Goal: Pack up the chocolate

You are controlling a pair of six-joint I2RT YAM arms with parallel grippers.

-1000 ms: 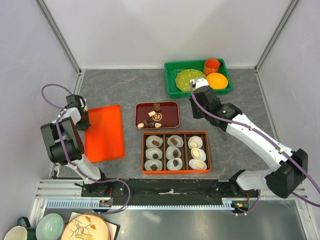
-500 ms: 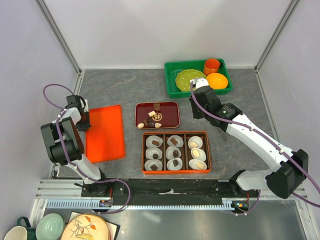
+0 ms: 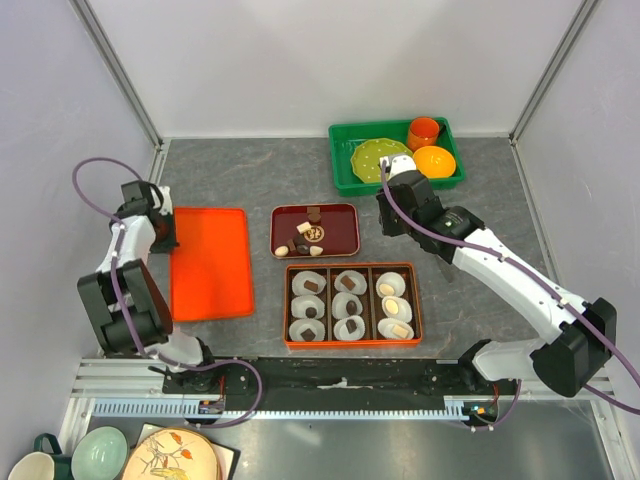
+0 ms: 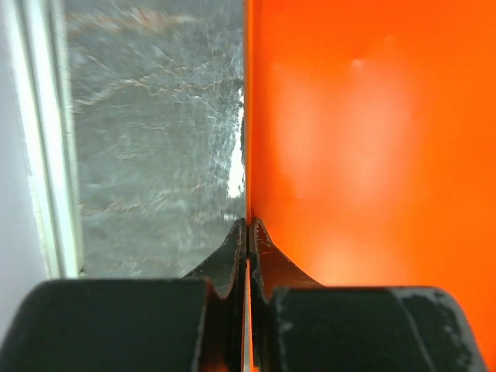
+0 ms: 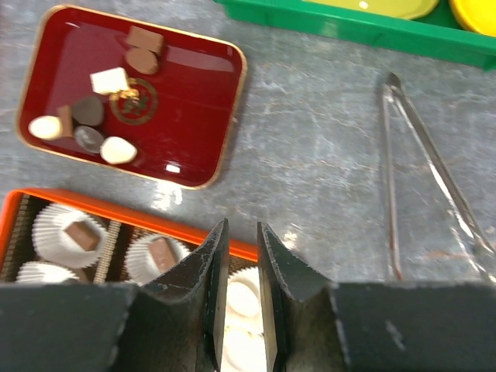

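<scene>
Surface: a grey table [image 3: 250, 170] is sitting between pale walls and metal posts.
Top view, landmark: the dark red tray [image 3: 345, 240] is lying mid-table and carrying the loose chocolate [image 3: 315, 232].
Top view, box: the orange box [image 3: 350, 265] is sitting just nearer the arm bases than the dark red tray, with pieces already resting in its paper cups.
Top view, bin: a green bin [image 3: 340, 160] is standing beyond the dark red tray, to its right.
Top view, arms: the right gripper [image 3: 385, 218] is hovering just right of the dark red tray. The left gripper [image 3: 165, 230] is working well to its left, past the flat orange tray [image 3: 210, 265].
Left wrist view: the jaws are pressing together on the orange tray's left rim, with no chocolate showing.
Right wrist view, jaws: they are standing slightly apart and gripping nothing.
Right wrist view, tongs: the metal tongs [image 5: 391, 194] are lying on the table right of the dark red tray, long axis running toward the bin and arms splaying toward the camera.
Deciding relation: the chocolate is lying ahead and left of the right fingers. The right arm is therefore looking the nearer one for the next pick.
</scene>
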